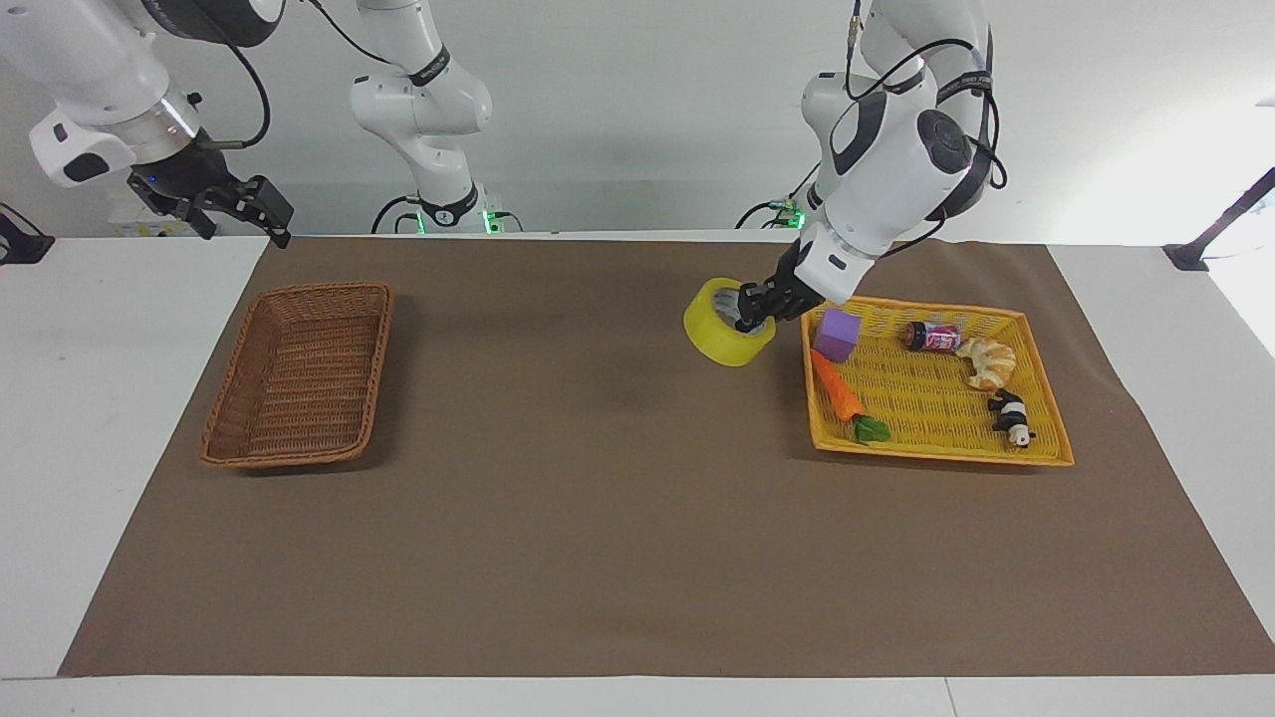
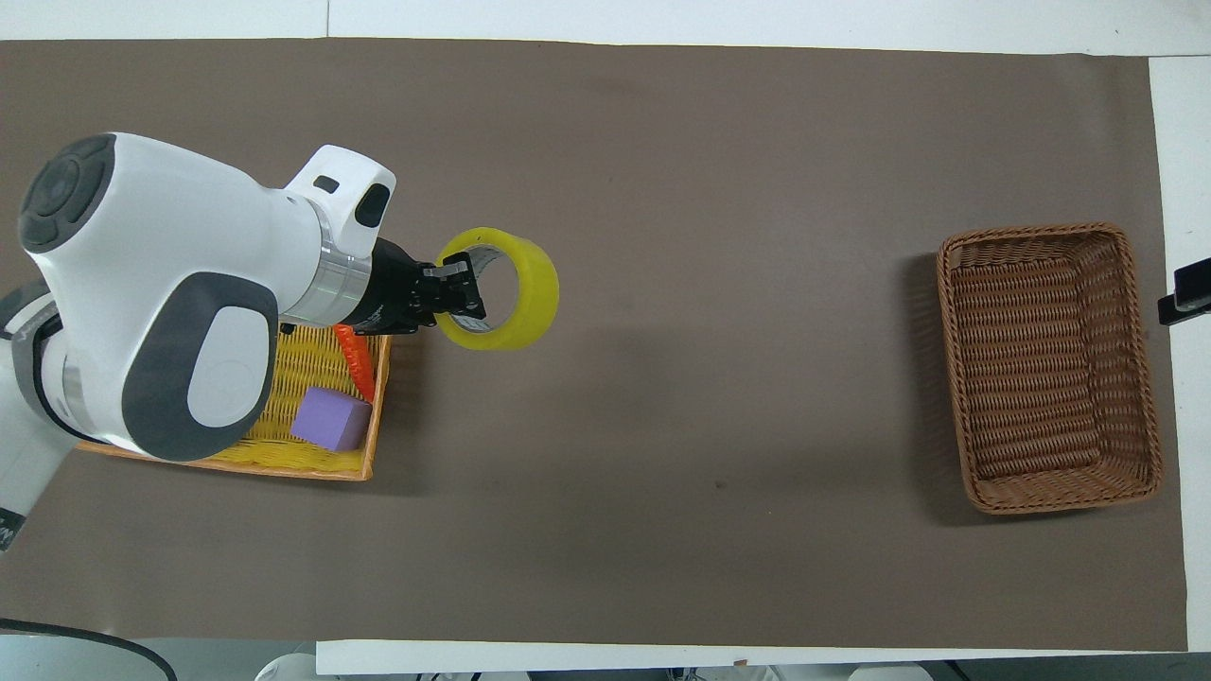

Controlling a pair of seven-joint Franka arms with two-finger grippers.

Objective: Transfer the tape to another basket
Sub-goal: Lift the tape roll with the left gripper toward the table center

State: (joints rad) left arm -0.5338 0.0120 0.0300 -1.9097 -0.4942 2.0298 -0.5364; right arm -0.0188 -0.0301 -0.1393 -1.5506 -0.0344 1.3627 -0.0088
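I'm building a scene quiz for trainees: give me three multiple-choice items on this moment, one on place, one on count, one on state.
1. The tape is:
A. in the brown basket
B. in the air over the mat, beside the yellow basket
C. in the yellow basket

2. Things lying in the yellow basket:
A. two
B. five
C. eight

3. The left pincer is:
A. shut on the tape
B. open
C. out of view

Answers: 1 B, its shadow falls on the mat; 2 B, block, carrot, can, croissant, panda; 3 A, the fingers clamp the roll's wall.
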